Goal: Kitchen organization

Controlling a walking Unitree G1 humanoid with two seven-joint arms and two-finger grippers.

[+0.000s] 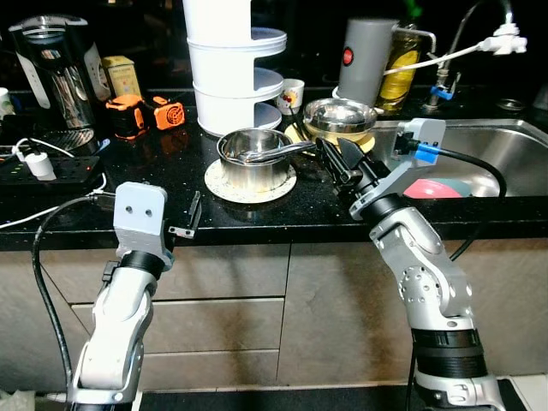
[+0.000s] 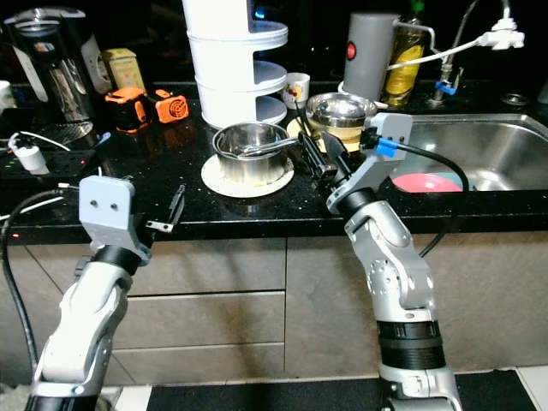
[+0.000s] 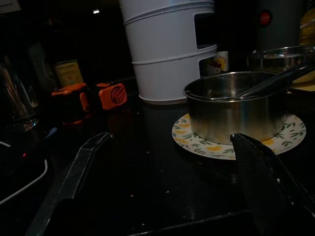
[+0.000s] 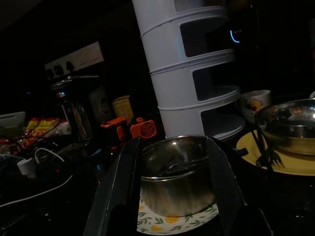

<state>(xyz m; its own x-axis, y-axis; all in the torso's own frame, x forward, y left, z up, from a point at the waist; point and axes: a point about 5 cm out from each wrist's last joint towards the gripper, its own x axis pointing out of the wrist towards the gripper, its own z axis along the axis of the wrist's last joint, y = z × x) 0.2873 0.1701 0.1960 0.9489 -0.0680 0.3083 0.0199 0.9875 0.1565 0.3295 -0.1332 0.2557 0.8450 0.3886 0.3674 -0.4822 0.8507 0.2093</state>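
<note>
A steel pot (image 1: 251, 155) stands on a leaf-patterned round plate (image 1: 224, 189) in the middle of the black counter (image 1: 103, 205). A long steel handle (image 1: 289, 151) lies across the pot's rim and points right. My right gripper (image 1: 332, 148) is open just right of the pot, fingertips close to that handle's end. In the right wrist view its fingers (image 4: 118, 187) frame the pot (image 4: 172, 172). My left gripper (image 1: 188, 220) hovers open at the counter's front edge, left of the pot and apart from it. A steel bowl (image 1: 340, 116) sits on a yellow plate behind the right gripper.
A white tiered rack (image 1: 229, 64) stands behind the pot. A grey jug (image 1: 366, 60) and an oil bottle (image 1: 401, 58) are at the back right. The sink (image 1: 492, 150) holds a pink plate (image 1: 437, 187). On the left are a coffee maker (image 1: 56, 73), orange gadgets (image 1: 145, 113) and a power strip (image 1: 47, 167).
</note>
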